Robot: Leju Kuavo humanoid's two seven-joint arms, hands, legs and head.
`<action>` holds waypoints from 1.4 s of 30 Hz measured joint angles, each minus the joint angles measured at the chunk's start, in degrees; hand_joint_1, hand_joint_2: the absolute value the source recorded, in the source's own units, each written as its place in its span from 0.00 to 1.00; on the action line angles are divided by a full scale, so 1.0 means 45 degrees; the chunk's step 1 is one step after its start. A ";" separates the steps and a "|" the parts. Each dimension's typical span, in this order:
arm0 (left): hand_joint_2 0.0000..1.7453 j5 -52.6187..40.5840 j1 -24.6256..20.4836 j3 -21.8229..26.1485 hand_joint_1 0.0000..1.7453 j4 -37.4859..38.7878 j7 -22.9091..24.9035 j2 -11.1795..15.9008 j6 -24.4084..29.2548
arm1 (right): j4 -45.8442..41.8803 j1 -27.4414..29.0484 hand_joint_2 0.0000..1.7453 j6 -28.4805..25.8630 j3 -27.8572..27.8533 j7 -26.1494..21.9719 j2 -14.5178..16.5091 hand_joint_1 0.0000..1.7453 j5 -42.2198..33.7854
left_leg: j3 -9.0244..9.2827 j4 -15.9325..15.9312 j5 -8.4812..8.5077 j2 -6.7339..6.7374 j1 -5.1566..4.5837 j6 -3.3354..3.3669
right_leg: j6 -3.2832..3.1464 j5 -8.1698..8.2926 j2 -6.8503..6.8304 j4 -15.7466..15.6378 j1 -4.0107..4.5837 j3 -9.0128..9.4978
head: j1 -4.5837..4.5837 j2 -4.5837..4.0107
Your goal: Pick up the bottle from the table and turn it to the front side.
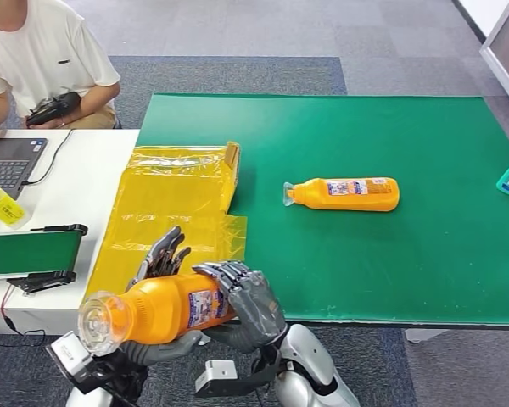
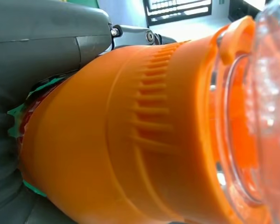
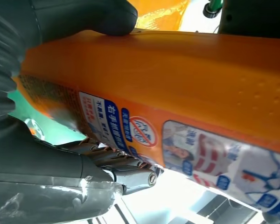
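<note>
Green table [image 1: 380, 271] — orange clear-capped bottle [image 1: 165, 307]

Right wrist view: an orange bottle [image 3: 188, 79] spans the frame lengthwise, its printed label [image 3: 209, 161] with blue panels, white text and a red prohibition sign facing the camera. The right hand [image 3: 61, 93] grips the bottle, its thick grey thumb [image 3: 93, 16] pressed on one long side and its darker fingers [image 3: 107, 161] with metal-tipped links lying against the label side. A patch of green surface [image 3: 22, 109] shows beside the ribbed grey cover [image 3: 3, 74], and yellow plastic [image 3: 159, 14] lies past the bottle.
</note>
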 joint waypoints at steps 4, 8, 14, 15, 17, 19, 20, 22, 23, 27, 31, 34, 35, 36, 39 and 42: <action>1.00 -0.0390 -0.0011 -0.0225 1.00 0.0286 0.0082 0.0045 0.0321 | -0.0005 -0.0042 1.00 -0.0142 0.0079 -0.0084 0.0054 1.00 -0.0011 | 0.0002 0.0000 0.0000 0.0003 0.0000 -0.0001 | 0.0000 0.0000 0.0007 0.0000 0.0001 -0.0002 | -0.0003 0.0000; 1.00 -0.0569 -0.0039 -0.0309 1.00 0.0362 0.0084 0.0073 0.0536 | 0.0014 -0.0031 1.00 -0.0191 0.0098 -0.0034 0.0058 1.00 -0.0010 | 0.0001 0.0000 0.0000 0.0003 0.0001 -0.0001 | -0.0001 -0.0001 0.0008 0.0001 0.0002 -0.0002 | -0.0001 0.0000; 1.00 -0.1722 -0.0056 -0.0540 1.00 0.0300 0.0035 0.0074 0.1364 | 0.0253 0.0030 1.00 -0.0289 0.0001 0.0030 0.0067 1.00 -0.0146 | 0.0000 0.0000 0.0000 0.0002 0.0000 -0.0001 | 0.0000 0.0000 0.0007 0.0001 0.0001 0.0000 | -0.0001 0.0000; 1.00 -0.1854 -0.0053 -0.0578 1.00 0.0274 0.0040 0.0074 0.1448 | 0.0315 0.0034 1.00 -0.0297 -0.0028 0.0029 0.0074 1.00 -0.0174 | 0.0000 0.0000 0.0000 0.0002 0.0000 -0.0001 | 0.0000 0.0000 0.0007 0.0001 0.0000 0.0000 | -0.0001 0.0000; 1.00 -0.1988 -0.0042 -0.0622 1.00 0.0247 0.0049 0.0076 0.1532 | 0.0405 0.0035 1.00 -0.0314 -0.0077 0.0022 0.0093 1.00 -0.0198 | 0.0000 0.0000 0.0000 0.0003 0.0000 -0.0001 | 0.0000 0.0000 0.0007 0.0001 0.0000 -0.0001 | -0.0001 0.0000; 1.00 -0.2037 -0.0034 -0.0643 1.00 0.0238 0.0052 0.0078 0.1562 | 0.0465 0.0032 1.00 -0.0322 -0.0102 0.0011 0.0108 1.00 -0.0203 | 0.0000 0.0000 0.0000 0.0003 0.0000 -0.0001 | 0.0000 0.0000 0.0007 0.0001 0.0001 -0.0001 | -0.0001 0.0000; 1.00 -0.2066 -0.0030 -0.0647 1.00 0.0237 0.0053 0.0078 0.1586 | 0.0492 0.0030 1.00 -0.0319 -0.0112 0.0006 0.0112 1.00 -0.0208 | 0.0000 0.0000 0.0000 0.0002 0.0000 -0.0001 | 0.0000 0.0000 0.0007 0.0001 0.0001 -0.0001 | -0.0001 0.0000; 1.00 -0.2164 -0.0017 -0.0655 1.00 0.0233 0.0057 0.0078 0.1660 | 0.0562 0.0021 1.00 -0.0301 -0.0137 0.0002 0.0127 1.00 -0.0237 | 0.0001 0.0000 0.0000 0.0003 0.0001 -0.0001 | 0.0000 0.0000 0.0008 0.0001 0.0001 -0.0002 | -0.0001 0.0000; 1.00 -0.2222 -0.0010 -0.0658 1.00 0.0227 0.0063 0.0078 0.1699 | 0.0620 0.0011 1.00 -0.0282 -0.0158 0.0002 0.0144 0.99 -0.0266 | 0.0001 0.0000 0.0001 0.0003 0.0001 -0.0001 | 0.0000 0.0000 0.0008 0.0001 0.0002 -0.0002 | -0.0001 0.0000; 1.00 -0.2353 0.0040 -0.0638 1.00 0.0192 0.0092 0.0089 0.1784 | 0.1097 -0.0074 1.00 -0.0095 -0.0279 0.0033 0.0264 0.02 -0.0428 | 0.0001 0.0000 0.0001 0.0003 0.0001 -0.0001 | -0.0001 0.0000 0.0008 0.0001 0.0002 -0.0001 | -0.0001 0.0000; 1.00 -0.2895 0.0162 -0.0500 1.00 0.0057 0.0025 0.0118 0.2246 | 0.2052 -0.0287 1.00 0.0243 -0.0507 0.0179 0.0423 0.00 -0.0613 | -0.0001 0.0000 0.0002 0.0002 0.0001 -0.0002 | 0.0000 -0.0001 0.0005 0.0001 0.0002 -0.0001 | 0.0000 0.0000; 1.00 -0.3431 0.0277 -0.0498 1.00 -0.0466 -0.0158 0.0111 0.2705 | 0.2658 -0.0330 1.00 0.0364 -0.0937 0.0403 0.0479 0.00 -0.0803 | -0.0009 0.0000 0.0005 -0.0002 0.0001 0.0003 | 0.0003 0.0000 0.0001 0.0001 0.0000 0.0000 | 0.0003 0.0000; 1.00 -0.3622 0.0326 -0.0472 1.00 -0.0701 -0.0171 0.0109 0.2856 | 0.2768 -0.0314 1.00 0.0386 -0.1094 0.0435 0.0479 0.00 -0.0848 | -0.0009 0.0000 0.0005 -0.0001 0.0001 0.0004 | 0.0004 0.0002 0.0003 0.0001 -0.0001 -0.0002 | 0.0000 0.0000; 1.00 -0.3845 0.0374 -0.0425 1.00 -0.0988 -0.0174 0.0109 0.3021 | 0.2830 -0.0294 1.00 0.0429 -0.1263 0.0460 0.0481 0.00 -0.0901 | -0.0009 0.0000 0.0005 0.0000 0.0000 0.0004 | 0.0005 0.0003 0.0004 0.0001 -0.0003 -0.0003 | 0.0001 0.0000; 1.00 -0.4322 0.0426 -0.0175 1.00 -0.1716 -0.0106 0.0104 0.3402 | 0.2834 -0.0235 1.00 0.0573 -0.1672 0.0482 0.0481 0.00 -0.0991 | -0.0008 0.0000 0.0004 0.0000 -0.0001 0.0005 | 0.0006 0.0004 0.0003 0.0000 -0.0003 -0.0003 | 0.0001 0.0000; 1.00 -0.5058 0.0447 0.0125 1.00 -0.2216 0.0117 0.0090 0.3906 | 0.2681 -0.0150 1.00 0.0709 -0.2057 0.0492 0.0481 0.00 -0.1059 | -0.0007 0.0000 0.0004 0.0000 -0.0001 0.0004 | 0.0005 0.0003 0.0004 0.0001 -0.0001 -0.0004 | -0.0001 0.0000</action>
